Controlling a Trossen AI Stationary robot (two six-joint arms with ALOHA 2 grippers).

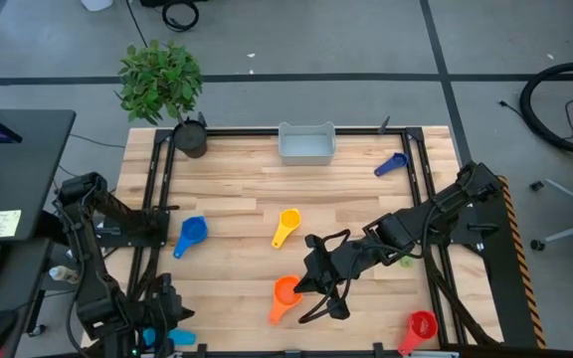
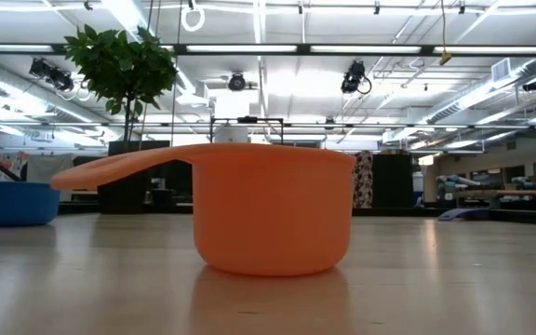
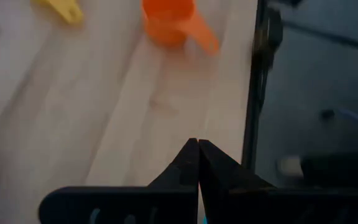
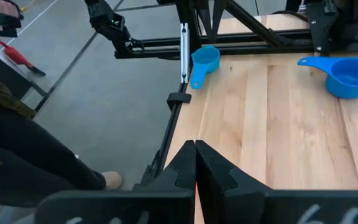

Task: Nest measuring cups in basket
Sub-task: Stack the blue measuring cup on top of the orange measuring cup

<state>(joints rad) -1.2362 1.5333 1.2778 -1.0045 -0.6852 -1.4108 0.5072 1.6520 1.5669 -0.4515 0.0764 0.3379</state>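
Orange plastic: the orange measuring cup (image 1: 285,292) sits upright on the wooden table (image 1: 237,189) near its front edge, bowl toward the back, handle running forward and to the left on a diagonal axis. In the low view this cup (image 2: 273,209) fills the middle of the picture, handle projecting level to the left.

Yellow measuring cup (image 1: 286,225): centre of the table, bowl at the back, handle pointing forward-left.
Blue measuring cup (image 1: 191,235): left of centre, same diagonal.
Dark blue measuring cup (image 1: 392,163): back right, by the frame rail, handle forward-left.
Red measuring cup (image 1: 418,328): front right corner, handle forward-left.
Light blue measuring cup (image 4: 205,61): front left edge, seen in the right wrist view.

Basket (image 1: 306,143): back edge, centre, long axis across the table, well apart from all cups.

Right gripper (image 1: 304,285): arm stretched from the right side across the table, high, fingers pressed together, holding nothing, tips higher than the orange cup's bowl.

Left gripper (image 3: 198,163): arm folded at the front left corner, fingers together, holding nothing.
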